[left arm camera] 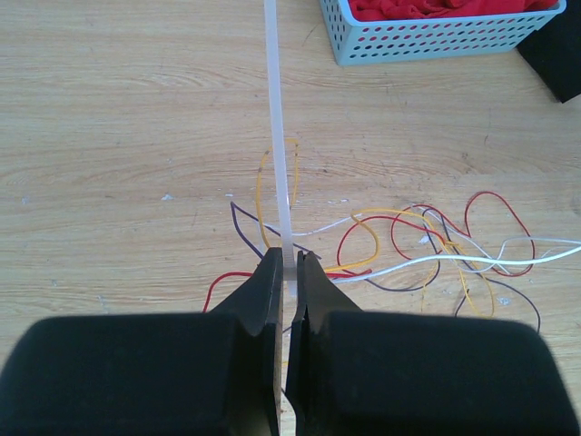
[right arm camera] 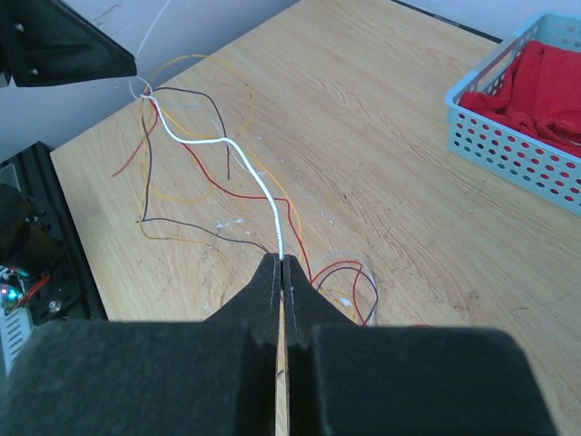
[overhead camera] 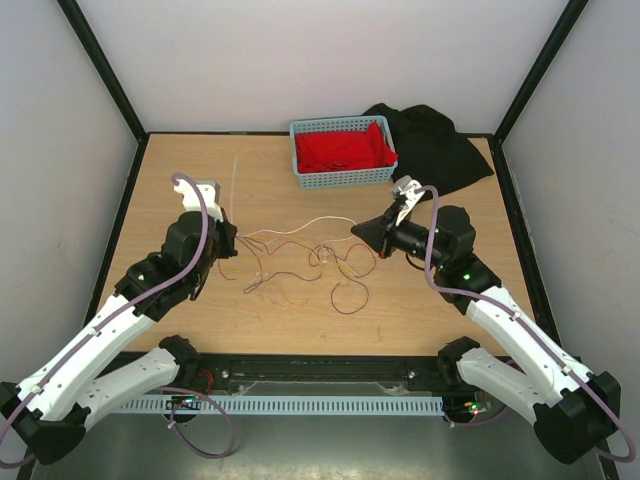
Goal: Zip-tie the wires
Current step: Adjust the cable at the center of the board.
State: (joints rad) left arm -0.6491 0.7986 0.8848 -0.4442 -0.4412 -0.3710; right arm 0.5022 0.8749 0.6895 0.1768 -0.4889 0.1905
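A perforated blue basket point(overhead camera: 345, 178) of red cloth point(overhead camera: 340, 150) and a crumpled black cloth point(overhead camera: 440, 150) lie well apart from the thin curly wires point(overhead camera: 325, 255) sprawled on the wood-grain table point(overhead camera: 420, 310). The left gripper point(left arm camera: 289, 272) clenches the flat, translucent zip tie point(left arm camera: 277, 136) at the wires' left end. The right gripper point(right arm camera: 281, 268) pinches one white strand point(right arm camera: 227, 150) of them.

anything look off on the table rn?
Nothing damaged or spilled. The wires lie in a loose, sprawling tangle mid-table, gathered only at their left end. The left gripper pinches the zip tie, which is looped around them; the right gripper is shut on one white strand. A black cloth sits crumpled by the basket.
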